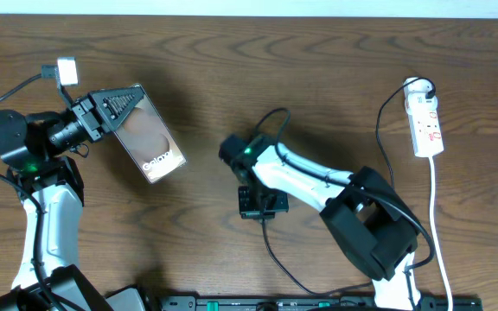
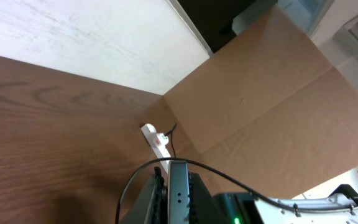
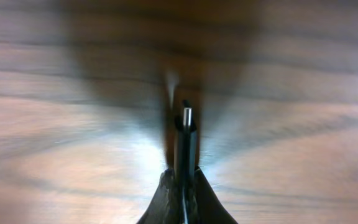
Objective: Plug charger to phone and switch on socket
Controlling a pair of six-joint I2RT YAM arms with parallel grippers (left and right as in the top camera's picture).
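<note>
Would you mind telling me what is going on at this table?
The left gripper is shut on one end of the slim, glossy brownish-grey phone, holding it over the wooden table. The right gripper is shut on the thin black charger cable, its small connector tip poking out ahead of it, apart from the phone and not yet plugged in. The small white power strip lies untouched at the right.

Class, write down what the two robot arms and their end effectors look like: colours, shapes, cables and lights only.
The left arm and the right arm have white links between bulky black joint housings, each with a small green light on a joint. The left end effector is black, ribbed and triangular; the right end effector tapers to a dark tip. Thin black cables loop along both.
</note>
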